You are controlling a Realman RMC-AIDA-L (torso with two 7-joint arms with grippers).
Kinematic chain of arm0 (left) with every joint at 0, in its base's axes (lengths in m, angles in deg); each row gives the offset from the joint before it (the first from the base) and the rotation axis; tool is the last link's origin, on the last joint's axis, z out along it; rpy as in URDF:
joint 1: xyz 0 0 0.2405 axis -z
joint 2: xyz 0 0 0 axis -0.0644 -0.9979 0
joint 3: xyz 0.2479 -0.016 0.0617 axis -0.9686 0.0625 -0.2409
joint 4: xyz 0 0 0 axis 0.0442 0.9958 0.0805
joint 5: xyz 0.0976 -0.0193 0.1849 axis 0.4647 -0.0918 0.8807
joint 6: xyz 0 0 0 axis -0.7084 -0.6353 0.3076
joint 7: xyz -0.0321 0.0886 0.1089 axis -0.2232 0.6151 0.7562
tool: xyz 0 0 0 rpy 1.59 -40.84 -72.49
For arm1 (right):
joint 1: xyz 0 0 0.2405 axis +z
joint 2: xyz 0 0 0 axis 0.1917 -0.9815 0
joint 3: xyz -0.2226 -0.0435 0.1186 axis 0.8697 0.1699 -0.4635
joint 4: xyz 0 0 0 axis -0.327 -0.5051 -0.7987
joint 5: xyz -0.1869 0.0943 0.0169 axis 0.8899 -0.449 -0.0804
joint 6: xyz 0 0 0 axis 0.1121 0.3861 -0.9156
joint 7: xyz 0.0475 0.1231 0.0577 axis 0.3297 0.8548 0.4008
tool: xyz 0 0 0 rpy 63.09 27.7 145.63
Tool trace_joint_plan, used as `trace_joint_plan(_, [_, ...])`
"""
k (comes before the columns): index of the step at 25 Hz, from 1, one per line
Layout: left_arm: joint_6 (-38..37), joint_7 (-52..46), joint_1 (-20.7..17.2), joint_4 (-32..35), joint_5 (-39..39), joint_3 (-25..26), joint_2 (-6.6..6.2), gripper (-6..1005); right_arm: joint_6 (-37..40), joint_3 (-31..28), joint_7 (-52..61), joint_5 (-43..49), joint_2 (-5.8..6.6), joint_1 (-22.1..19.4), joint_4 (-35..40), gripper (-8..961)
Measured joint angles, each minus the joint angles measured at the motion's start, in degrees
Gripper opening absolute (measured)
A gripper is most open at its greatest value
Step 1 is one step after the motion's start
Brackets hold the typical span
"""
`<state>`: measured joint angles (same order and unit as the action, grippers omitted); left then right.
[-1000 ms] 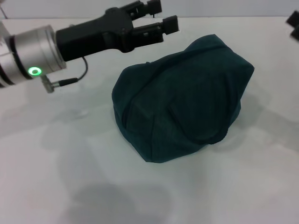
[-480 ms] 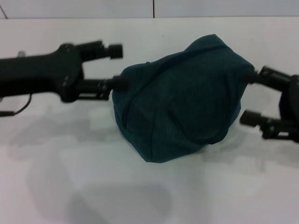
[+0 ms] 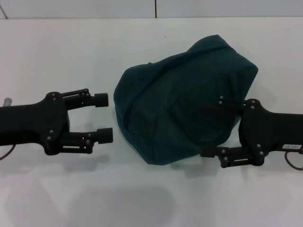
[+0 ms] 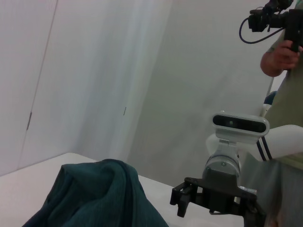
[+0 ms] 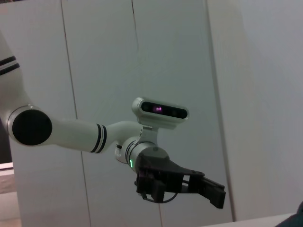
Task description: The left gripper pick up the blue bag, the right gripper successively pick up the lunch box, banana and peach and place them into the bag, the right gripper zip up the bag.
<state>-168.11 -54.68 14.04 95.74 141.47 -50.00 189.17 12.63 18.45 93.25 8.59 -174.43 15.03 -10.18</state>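
Both arms have dropped toward the near edge of the worktop [image 3: 151, 198] since half a second ago, and in the head view the left tool is now clear of the blue bag [image 3: 182, 106] while the right tool overlaps it; earlier the left tool's lower finger and the right tool's upper finger overlapped the bag's sides.

Left tool [image 3: 104, 117]: positioned on the left side of the worktop, level, pointing at the bag's left flank. Fingers are spread apart and hold nothing. The fingertips sit just beside the fabric, with a narrow strip of white worktop visible between them and the bag.

Right tool [image 3: 213, 126]: positioned on the right side of the worktop, pointing at the bag's right flank. Fingers are spread and hold nothing. In the head view the upper finger [image 3: 232, 101] overlaps the bag's outline and the lower finger [image 3: 213, 153] lies near the bag's near-right edge; contact cannot be confirmed from these views.

Blue bag: rests on the worktop at its centre, slumped into a rounded mound, with a seam line running across the upper left face. It stays in the same place as before.

Left wrist view: shows the bag [image 4: 94, 196] and the right tool [image 4: 180, 201] beyond it.

Right wrist view: shows the left tool [image 5: 215, 194] across the workspace, fingers parted.
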Motion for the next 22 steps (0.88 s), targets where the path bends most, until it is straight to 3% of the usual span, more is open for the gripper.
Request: trace_joint_plan(22, [-2.69,1.06,-1.17,-0.41,0.12,-0.09,0.25,872,-1.34,-0.01,0.11,1.47,-1.0,0.73,0.08,857])
